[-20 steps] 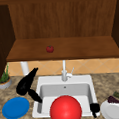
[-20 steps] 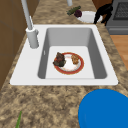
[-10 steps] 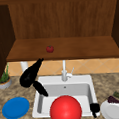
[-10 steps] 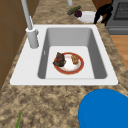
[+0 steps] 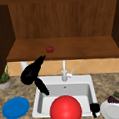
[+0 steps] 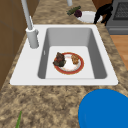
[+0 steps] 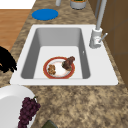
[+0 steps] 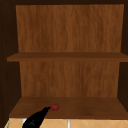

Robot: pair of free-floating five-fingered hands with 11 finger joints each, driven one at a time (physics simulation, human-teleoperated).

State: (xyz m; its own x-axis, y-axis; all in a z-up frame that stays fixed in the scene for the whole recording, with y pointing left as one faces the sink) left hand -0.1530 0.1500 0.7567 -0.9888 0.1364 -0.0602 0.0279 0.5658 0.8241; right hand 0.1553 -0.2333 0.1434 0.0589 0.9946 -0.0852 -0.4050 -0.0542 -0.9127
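Red tomato (image 5: 50, 48) rests on the lower cabinet shelf (image 5: 82, 48). Front view: left hand (image 5: 31, 72) is raised, fingers straight and empty, tips pointing toward 1 o'clock at the tomato; contact not yet made. Right hand (image 5: 94, 108) hangs by the sink (image 5: 85, 80) rim, at 9 o'clock of the white plate (image 5: 113, 112); its finger state cannot be told. Upper view: left fingertips (image 8: 46, 109) sit just beside the tomato (image 8: 55, 107), at its 9 o'clock. Grasping remains.

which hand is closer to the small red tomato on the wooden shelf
Left. The left hand reaches up with straight fingers, fingertips just beside the small red tomato. The right hand hangs low beside the white plate.
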